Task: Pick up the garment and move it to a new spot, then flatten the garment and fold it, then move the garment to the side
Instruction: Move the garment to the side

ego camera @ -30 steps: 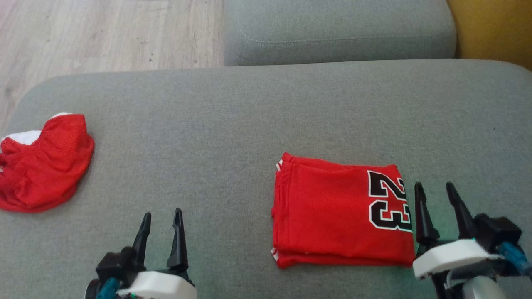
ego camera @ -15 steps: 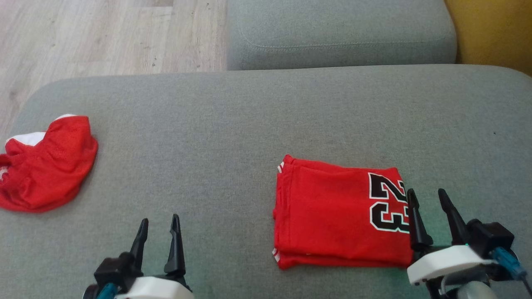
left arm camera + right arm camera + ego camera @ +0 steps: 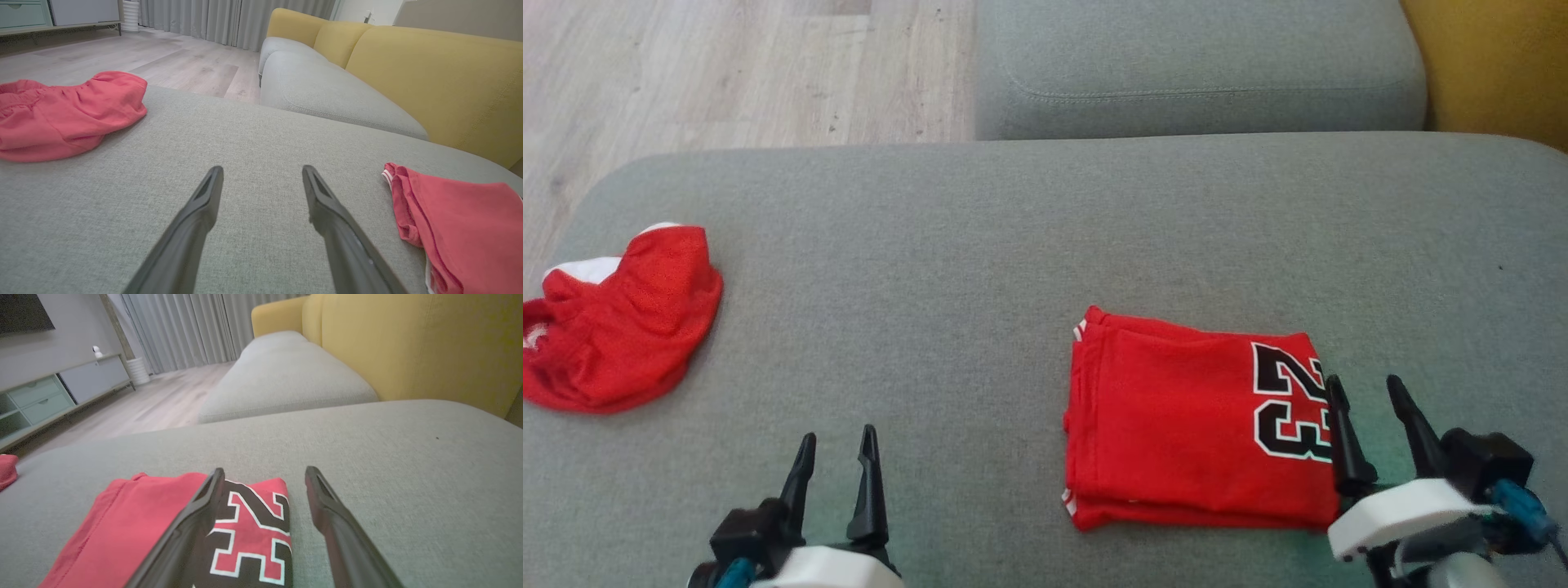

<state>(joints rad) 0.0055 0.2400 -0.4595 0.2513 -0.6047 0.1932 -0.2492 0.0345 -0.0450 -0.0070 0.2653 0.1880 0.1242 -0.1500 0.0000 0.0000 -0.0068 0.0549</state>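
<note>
Nudged the right gripper (image 3: 1362, 382) back and left since 1 second ago; straddling the 23 edge of the folded garment (image 3: 1176, 416), right of centre on the cushion (image 3: 980, 269); best to pinch all layers before sliding aside; hovering low, jaws spread, empty; same for the left gripper (image 3: 838, 433), well apart.

folded garment (image 3: 1176, 425): matt red cloth, printed numerals. sofa (image 3: 931, 245): coarse grey woven fabric. floor (image 3: 727, 73), upper left of frame: pale matt wood planks. left gripper (image 3: 838, 434) fingers (image 3: 192, 232): smooth dark plastic.
</note>
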